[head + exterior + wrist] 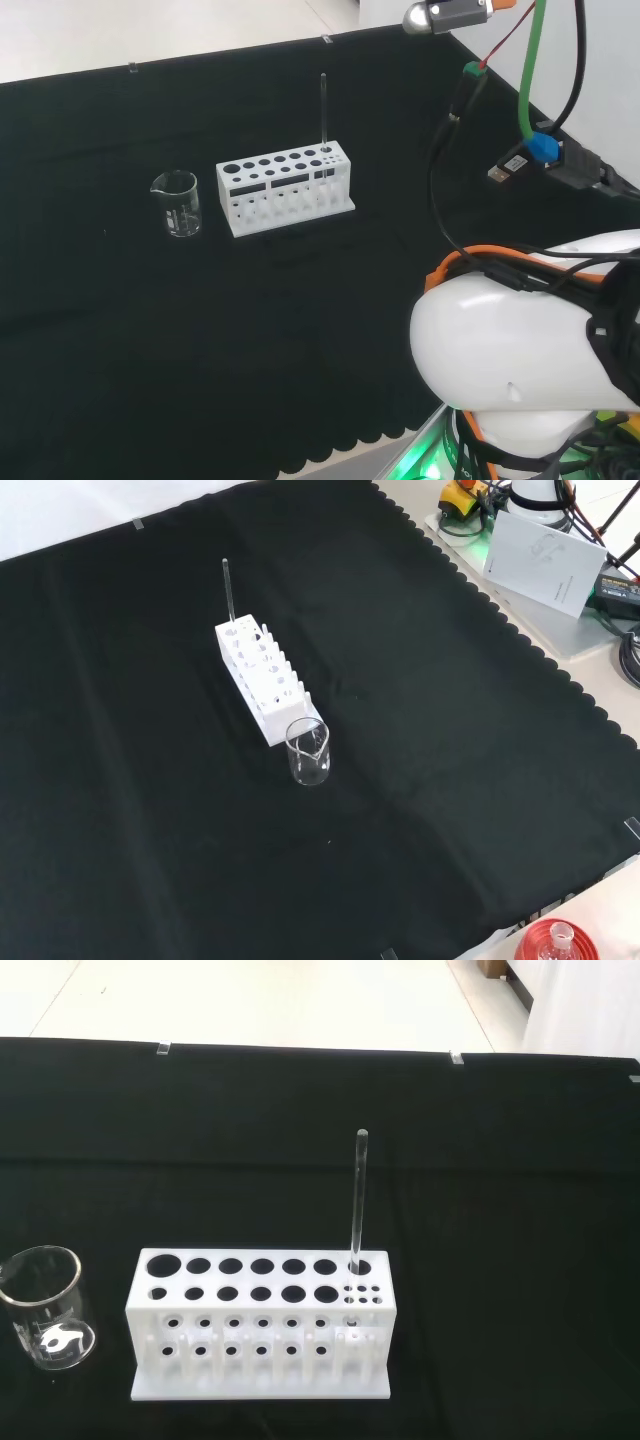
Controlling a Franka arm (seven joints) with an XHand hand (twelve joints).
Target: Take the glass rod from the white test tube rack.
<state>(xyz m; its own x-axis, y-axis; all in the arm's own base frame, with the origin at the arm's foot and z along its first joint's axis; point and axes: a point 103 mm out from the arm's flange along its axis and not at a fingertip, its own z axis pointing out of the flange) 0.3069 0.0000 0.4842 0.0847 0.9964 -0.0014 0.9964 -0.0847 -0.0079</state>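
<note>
A white test tube rack stands on the black cloth. A clear glass rod stands upright in a hole at one end of the rack, the right end in the head view and the far end in the front view. All the other holes of the rack look empty. The arm's white link sits at the lower right of the head view, well away from the rack.
A small clear glass beaker stands just off the rack's other end, apart from it. A red ribbed ring with a flask sits off the cloth at the front view's bottom edge. Cables hang beyond the cloth's right edge.
</note>
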